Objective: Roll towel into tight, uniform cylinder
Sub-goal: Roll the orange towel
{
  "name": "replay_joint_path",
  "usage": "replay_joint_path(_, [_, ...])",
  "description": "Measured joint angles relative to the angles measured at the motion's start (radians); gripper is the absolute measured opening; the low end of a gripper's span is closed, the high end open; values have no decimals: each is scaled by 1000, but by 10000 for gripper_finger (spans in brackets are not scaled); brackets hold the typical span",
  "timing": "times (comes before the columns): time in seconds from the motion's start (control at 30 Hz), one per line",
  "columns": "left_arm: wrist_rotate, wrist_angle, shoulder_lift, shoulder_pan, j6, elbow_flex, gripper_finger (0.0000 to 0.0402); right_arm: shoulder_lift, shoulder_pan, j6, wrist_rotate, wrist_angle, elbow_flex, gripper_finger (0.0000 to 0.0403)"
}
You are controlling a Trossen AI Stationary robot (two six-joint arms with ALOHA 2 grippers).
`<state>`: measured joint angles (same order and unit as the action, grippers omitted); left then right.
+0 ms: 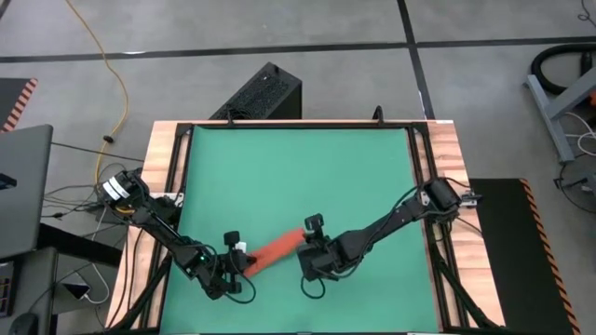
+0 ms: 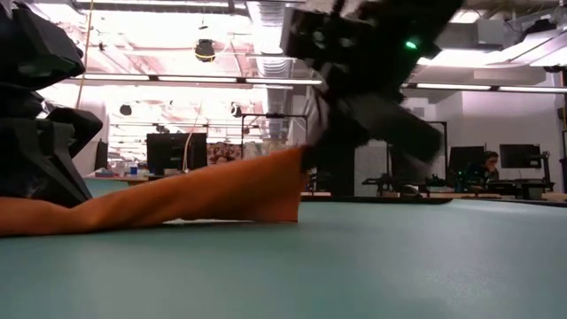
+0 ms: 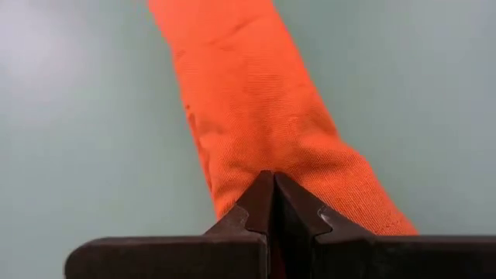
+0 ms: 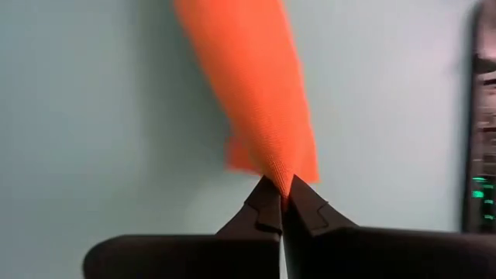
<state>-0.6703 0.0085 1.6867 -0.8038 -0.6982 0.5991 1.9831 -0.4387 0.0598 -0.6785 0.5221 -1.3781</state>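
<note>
High view: I have both grippers, left [image 1: 244, 263] and right [image 1: 304, 244], clamped on opposite ends of the orange-red soft cloth towel [image 1: 273, 249]; next, I judge, comes tightening the roll evenly.

A lab: monitors [image 2: 166, 151] on desks, exposed ceiling ducts [image 2: 266, 35].

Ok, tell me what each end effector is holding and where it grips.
Both hold the towel, one at each end: the left end effector is shut on the end nearer the left arm, and the right end effector is shut on the opposite end, over the green mat.
</note>
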Motion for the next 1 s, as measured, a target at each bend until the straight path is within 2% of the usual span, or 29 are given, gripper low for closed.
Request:
replay_joint_path(0.1, [2,0,0,0,11,0,0,2,-32,-23,61,-5,17,13])
replay_joint_path(0.23, [8,5,0,-1,15,0,0,0,-62,-45,228,-34,24,20])
replay_joint_path(0.3, [10,6,0,-1,14,0,0,1,-73,-62,265,-52,25,29])
replay_joint_path(0.43, [32,6,0,-1,14,0,0,1,-94,-97,255,-9,24,59])
replay_joint_path(0.6, [116,13,-2,-1,22,1,0,1,-109,-177,246,115,25,103])
replay_joint_path(0.7, [149,20,-3,-1,42,2,0,1,-109,-222,210,87,25,117])
replay_joint_path(0.87, [150,20,-3,-1,43,2,0,-6,-108,-218,95,-61,25,100])
replay_joint_path(1.0, [152,20,-2,-1,49,2,0,-6,-110,-225,93,-61,24,65])
